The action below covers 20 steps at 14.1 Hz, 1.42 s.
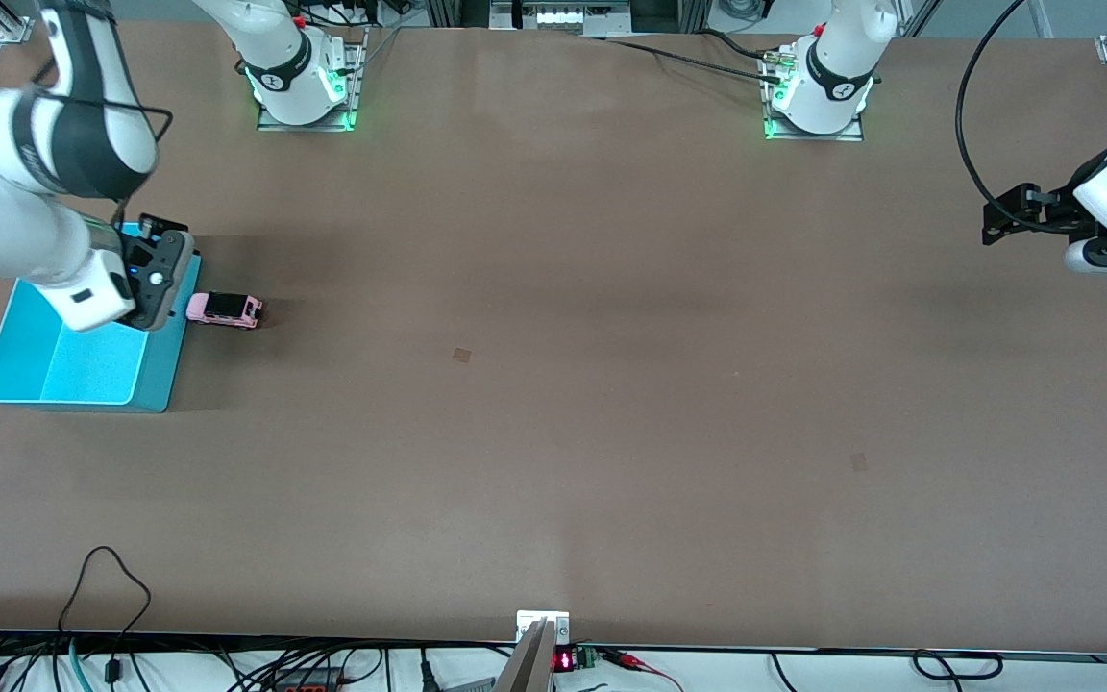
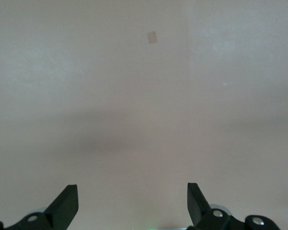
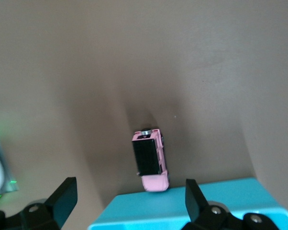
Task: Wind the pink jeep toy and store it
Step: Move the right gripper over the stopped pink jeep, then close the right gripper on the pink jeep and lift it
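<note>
Fingers of the right gripper are spread wide with nothing between them, both black tips framing the pink jeep toy and the rim of the cyan bin in the right wrist view. From the front camera, the right gripper hangs over the bin's wall on the side that faces the jeep, at the right arm's end of the desk. The pink jeep toy stands on its wheels on the desk just beside that wall, outside the bin, its black roof panel up; the pale nose points at the bin and looks to be touching or nearly touching the wall, though I cannot tell which. A dark shadow lies on the desk around the jeep. The bin is open-topped and only its cyan floor shows inside it. At the left arm's end of the desk the left arm waits, its gripper held in the air over bare brown surface. In the left wrist view the left gripper shows its 2 fingers set well apart, holding nothing, with 1 small tan square patch on the desk ahead of them. A similar patch marks the middle of the desk.
</note>
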Available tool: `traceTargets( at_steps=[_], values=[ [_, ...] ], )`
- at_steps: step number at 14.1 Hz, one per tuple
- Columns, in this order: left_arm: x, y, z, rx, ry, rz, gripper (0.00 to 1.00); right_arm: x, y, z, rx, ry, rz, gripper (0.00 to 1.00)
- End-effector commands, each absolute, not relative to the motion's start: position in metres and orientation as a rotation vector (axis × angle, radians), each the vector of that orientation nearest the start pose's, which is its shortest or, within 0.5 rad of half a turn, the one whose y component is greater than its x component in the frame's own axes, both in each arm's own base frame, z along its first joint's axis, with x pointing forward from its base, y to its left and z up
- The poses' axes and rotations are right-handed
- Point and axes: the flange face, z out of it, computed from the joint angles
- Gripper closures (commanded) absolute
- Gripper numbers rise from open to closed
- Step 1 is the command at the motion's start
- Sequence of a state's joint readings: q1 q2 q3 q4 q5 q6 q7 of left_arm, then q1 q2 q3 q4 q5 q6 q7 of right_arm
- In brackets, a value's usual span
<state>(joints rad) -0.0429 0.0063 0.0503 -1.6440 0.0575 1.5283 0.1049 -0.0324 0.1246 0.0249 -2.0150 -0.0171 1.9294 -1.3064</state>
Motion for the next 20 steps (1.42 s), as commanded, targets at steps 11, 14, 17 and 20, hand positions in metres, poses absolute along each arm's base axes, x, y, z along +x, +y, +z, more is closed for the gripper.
traceTargets(
  at_steps=[11, 14, 17, 20],
  values=[
    [0.551, 0.004, 0.597, -3.091, 0.182, 0.168, 0.0, 0.468, -0.05, 0.229, -2.299, -2.134, 0.023, 0.0],
    [0.552, 0.001, 0.598, -3.092, 0.189, 0.165, 0.0, 0.464, -0.066, 0.21, -2.314, -2.146, -0.011, 0.0],
    [0.552, 0.0, 0.598, -3.092, 0.192, 0.163, 0.0, 0.464, -0.073, 0.207, -2.317, -2.156, -0.024, 0.0],
    [0.552, 0.0, 0.598, -3.092, 0.192, 0.165, 0.0, 0.465, -0.072, 0.207, -2.317, -2.156, -0.024, 0.5]
  ],
)
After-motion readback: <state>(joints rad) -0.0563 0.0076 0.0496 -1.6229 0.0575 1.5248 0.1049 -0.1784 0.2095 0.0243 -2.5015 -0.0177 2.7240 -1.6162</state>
